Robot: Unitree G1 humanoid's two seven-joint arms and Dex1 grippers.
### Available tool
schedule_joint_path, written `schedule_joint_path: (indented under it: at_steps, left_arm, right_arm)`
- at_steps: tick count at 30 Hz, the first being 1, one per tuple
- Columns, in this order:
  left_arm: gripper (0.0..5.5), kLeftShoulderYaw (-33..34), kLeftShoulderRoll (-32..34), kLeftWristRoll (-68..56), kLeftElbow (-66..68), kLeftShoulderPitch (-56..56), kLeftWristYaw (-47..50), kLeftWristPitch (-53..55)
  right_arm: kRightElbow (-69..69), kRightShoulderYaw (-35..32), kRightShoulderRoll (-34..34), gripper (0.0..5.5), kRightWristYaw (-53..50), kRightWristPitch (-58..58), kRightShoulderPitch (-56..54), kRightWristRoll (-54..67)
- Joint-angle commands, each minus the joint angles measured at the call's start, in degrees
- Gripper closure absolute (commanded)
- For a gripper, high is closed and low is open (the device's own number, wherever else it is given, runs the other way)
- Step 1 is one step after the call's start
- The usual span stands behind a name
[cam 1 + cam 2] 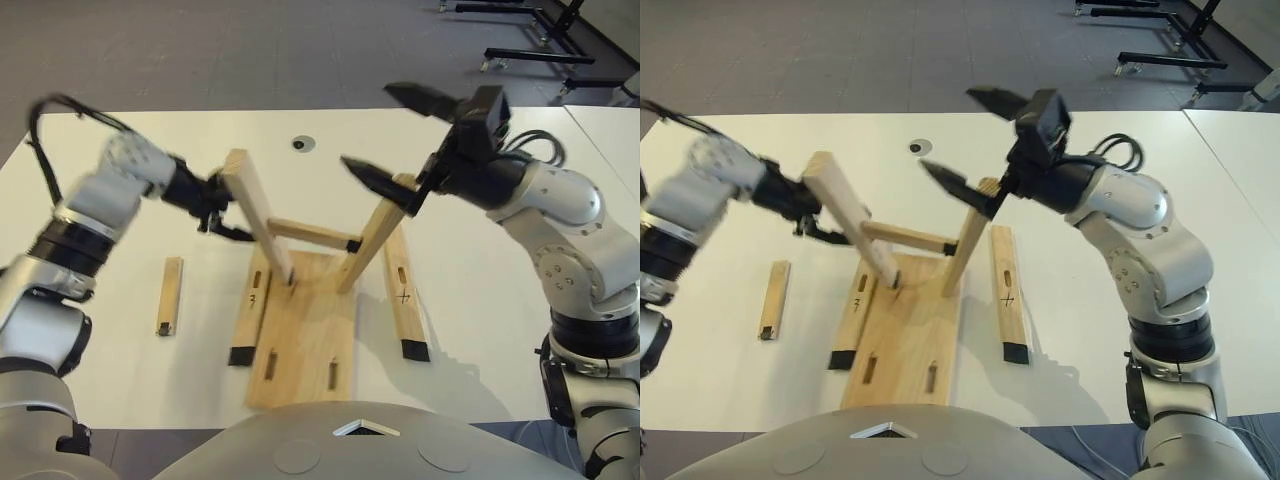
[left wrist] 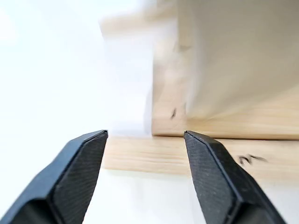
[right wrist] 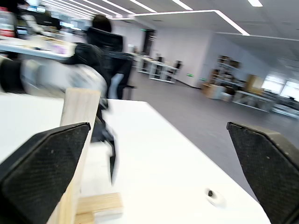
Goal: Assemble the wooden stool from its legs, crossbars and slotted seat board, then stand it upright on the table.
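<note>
hovering right gripper (image 1: 395, 140) spread wide near right leg (image 1: 372, 240), left gripper (image 1: 222, 215) parted beside left leg (image 1: 257, 210)

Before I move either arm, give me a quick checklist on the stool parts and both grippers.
1. Left gripper free: ok, open beside the left standing leg.
2. Right gripper free: ok, wide open near the top of the right standing leg, holding nothing.
3. Standing legs upright: not ok, both lean outward, joined by a crossbar.
4. Leg ends fully seated in the seat board: cannot tell.
5. All four legs fitted: not ok, one loose leg and another loose leg lie flat either side of the board.
6. Spare crossbar fitted: not ok, it lies apart on the table.
</note>
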Motion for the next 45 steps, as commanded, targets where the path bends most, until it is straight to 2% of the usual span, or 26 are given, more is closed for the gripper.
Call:
schedule_joint_path:
  at_steps: [1, 7, 12, 18, 25, 35, 45]
  left_arm:
    - [1.78, 2.2, -1.3, 3.1, -0.6, -0.3, 0.3, -0.1]
    - [0.86, 5.5, -2.6, 6.0, 0.3, 0.6, 1.2, -1.0]
    - [0.14, 8.1, -3.3, 7.1, 0.9, 1.8, 2.7, -1.3]
    - [0.14, 11.5, -4.8, 7.3, -0.4, 5.0, 6.9, -1.0]
    - [0.14, 15.6, -6.2, 7.4, -4.7, 9.6, 13.2, -0.6]
    - [0.14, 17.4, -13.6, 9.8, -8.9, 12.5, 25.9, 0.2]
    - [0.14, 22.6, -12.2, 9.3, -13.0, 17.3, 30.8, 0.3]
  right_arm:
    - [0.1, 3.4, -0.2, 0.1, 3.2, 3.3, 2.2, 0.5]
    - [0.5, 2.2, 0.6, 0.1, 2.4, 2.8, 1.7, 0.5]
    - [1.6, -2.7, 2.7, 0.1, 1.7, 3.0, -0.6, 5.1]
    - [5.3, -9.2, 3.4, 0.1, 3.3, 4.4, -6.1, 13.2]
    - [12.0, -12.0, 2.3, 0.1, 7.6, 4.4, -13.2, 15.5]
    - [26.6, -10.8, 1.0, 0.1, 18.1, 0.6, -29.3, 9.7]
    - [28.0, -9.3, 3.5, 0.1, 20.8, -1.5, -28.9, 5.2]
